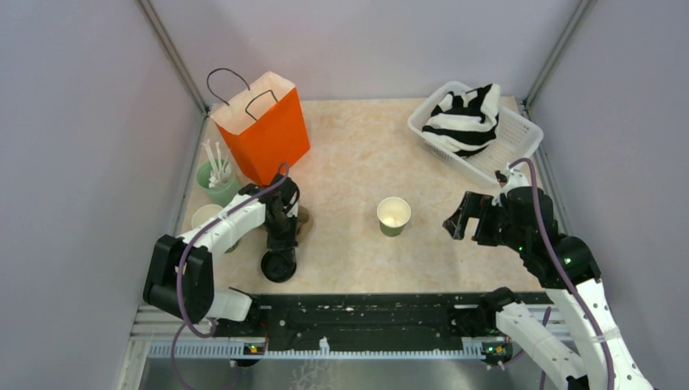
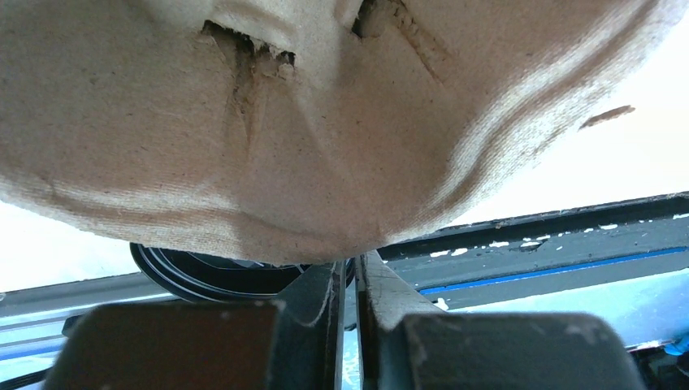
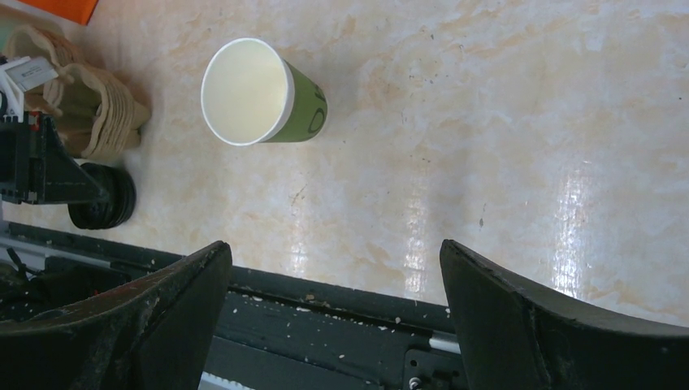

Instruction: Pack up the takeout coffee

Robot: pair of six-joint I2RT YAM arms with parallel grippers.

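Bright, even overhead light; soft short shadows on table (image 1: 357,146). Top view sharp, walls lean at edges. Left wrist cam: pulp tray (image 2: 244,122) v. close, soft focus, bkgd blown out white. Right wrist cam: pale glare streaks on table.

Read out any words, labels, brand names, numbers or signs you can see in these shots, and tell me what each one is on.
No text here can be read.
Green cup: dark print on its side, too blurred to read.
White tag beside the brown cardboard trays: print too small to read.
Orange bag: no print showing.
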